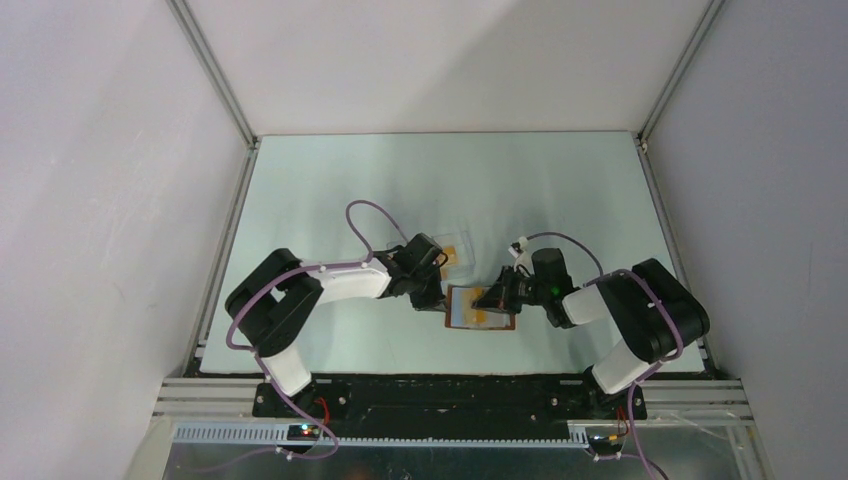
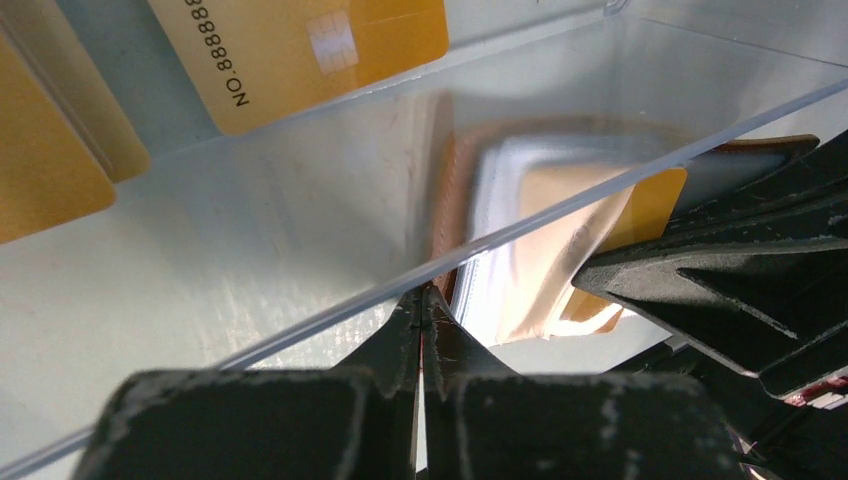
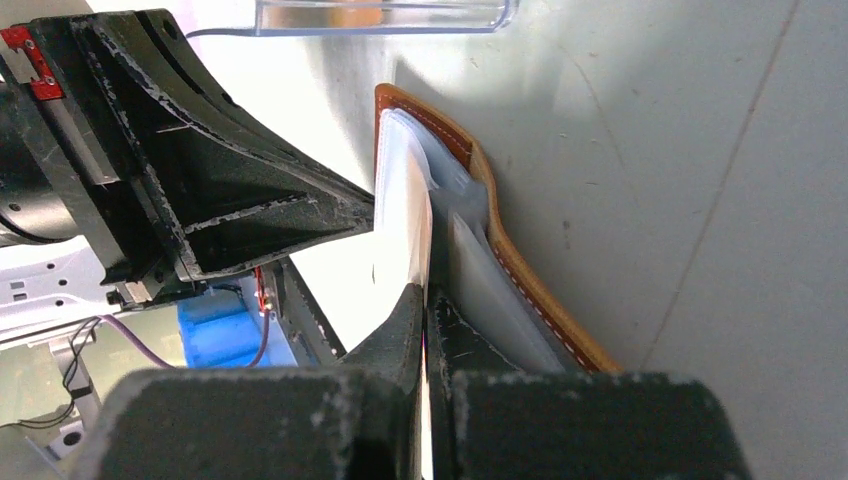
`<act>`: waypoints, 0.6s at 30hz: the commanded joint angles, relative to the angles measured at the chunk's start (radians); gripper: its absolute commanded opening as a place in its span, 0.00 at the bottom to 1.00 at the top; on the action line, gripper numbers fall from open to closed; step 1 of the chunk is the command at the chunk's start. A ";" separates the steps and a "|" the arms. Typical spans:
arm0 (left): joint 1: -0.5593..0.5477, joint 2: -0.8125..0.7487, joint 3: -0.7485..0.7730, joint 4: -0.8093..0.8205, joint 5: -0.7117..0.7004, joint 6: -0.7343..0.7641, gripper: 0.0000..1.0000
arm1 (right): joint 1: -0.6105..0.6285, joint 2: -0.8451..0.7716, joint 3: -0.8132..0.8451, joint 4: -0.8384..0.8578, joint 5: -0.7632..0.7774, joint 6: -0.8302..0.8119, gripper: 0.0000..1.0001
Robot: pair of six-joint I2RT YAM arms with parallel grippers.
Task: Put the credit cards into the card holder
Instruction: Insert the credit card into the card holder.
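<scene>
The brown leather card holder (image 1: 480, 308) lies open between both arms, with an orange credit card (image 1: 484, 317) showing in it. My left gripper (image 1: 432, 295) is shut at the holder's left edge, against the clear box wall (image 2: 300, 250). In the left wrist view the shut fingertips (image 2: 424, 300) point at the holder (image 2: 505, 200), and a card (image 2: 655, 200) sticks out of its pockets. My right gripper (image 3: 428, 295) is shut, its tips at the edge of a pale pocket leaf (image 3: 405, 215) beside the leather cover (image 3: 480, 170). I cannot tell whether the leaf is pinched.
A clear plastic box (image 1: 452, 248) stands just behind the holder, with loose orange cards inside (image 2: 300, 50). The left gripper's black fingers (image 3: 250, 200) reach the pocket leaf from the left. White walls enclose the table.
</scene>
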 commanded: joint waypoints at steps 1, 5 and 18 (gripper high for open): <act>0.000 0.045 -0.007 -0.042 -0.022 -0.002 0.00 | 0.072 -0.017 -0.009 0.010 0.063 0.060 0.01; 0.000 0.044 -0.008 -0.043 -0.023 -0.004 0.00 | 0.078 -0.032 -0.009 -0.040 0.103 0.070 0.06; 0.006 0.035 -0.012 -0.042 -0.023 -0.005 0.00 | 0.080 -0.270 0.110 -0.574 0.291 -0.105 0.75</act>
